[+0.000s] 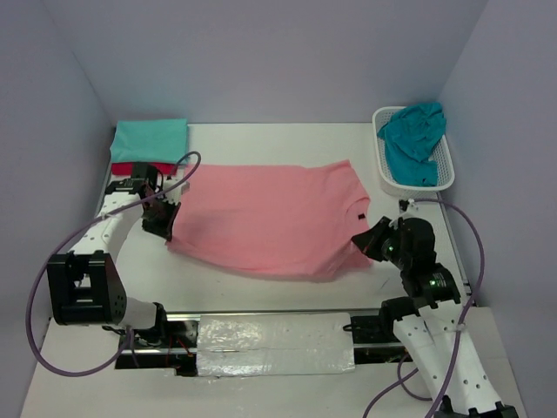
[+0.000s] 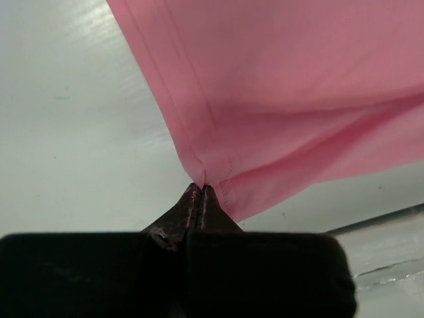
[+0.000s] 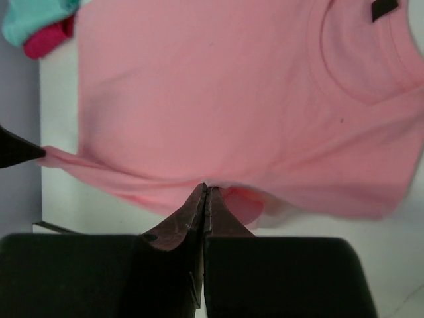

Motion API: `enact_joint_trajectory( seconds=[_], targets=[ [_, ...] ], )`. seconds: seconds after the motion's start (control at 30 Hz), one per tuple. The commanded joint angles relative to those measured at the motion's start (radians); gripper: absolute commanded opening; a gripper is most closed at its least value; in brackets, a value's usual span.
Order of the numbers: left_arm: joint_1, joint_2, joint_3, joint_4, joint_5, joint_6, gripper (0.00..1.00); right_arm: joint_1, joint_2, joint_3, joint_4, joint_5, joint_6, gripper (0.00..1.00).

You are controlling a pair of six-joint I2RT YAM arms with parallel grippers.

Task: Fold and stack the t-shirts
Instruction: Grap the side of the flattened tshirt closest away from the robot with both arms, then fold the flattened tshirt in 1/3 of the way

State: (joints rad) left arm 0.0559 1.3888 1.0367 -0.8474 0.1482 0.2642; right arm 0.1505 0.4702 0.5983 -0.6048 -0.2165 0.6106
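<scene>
Top view bright & even, diffuse light from overhead; only a soft shadow under near hem of pink shirt (image 1: 261, 218). Glare on shiny strip (image 1: 278, 344) at bottom centre. Left-wrist pic: sheen on table (image 2: 66, 99), cloth sharp. Right-wrist pic softer (shirt's right edge smeared). Foreground nr both lenses black, w/o detail.

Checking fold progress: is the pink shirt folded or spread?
Spread: pink shirt lies out at full length, collar uncovered.
</scene>
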Motion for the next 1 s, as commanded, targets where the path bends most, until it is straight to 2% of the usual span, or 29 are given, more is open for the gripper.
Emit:
enact_joint_trajectory(
  seconds=[0.0,0.13,0.27,0.53,0.97],
  targets=[
    [0.021,-0.036,0.02,-0.076,-0.038,0.062,0.0,0.021,-0.005,-0.066,-0.055,0.002,0.058,0.0],
    [0.021,-0.024,0.026,-0.122,-0.091,0.082,0.0,0.021,0.021,-0.083,-0.017,0.0,0.045,0.0],
    [0.021,0.015,0.052,-0.119,-0.049,0.076,0.0,0.021,0.131,-0.074,0.082,0.005,0.023,0.0],
    [0.022,0.134,0.098,-0.082,-0.084,0.064,0.0,0.02,0.421,-0.031,0.27,0.041,-0.034,0.0],
    [0.071,0.237,0.1,-0.016,-0.075,0.02,0.0,-0.055,0.645,0.038,0.346,0.058,-0.109,0.0]
  ],
)
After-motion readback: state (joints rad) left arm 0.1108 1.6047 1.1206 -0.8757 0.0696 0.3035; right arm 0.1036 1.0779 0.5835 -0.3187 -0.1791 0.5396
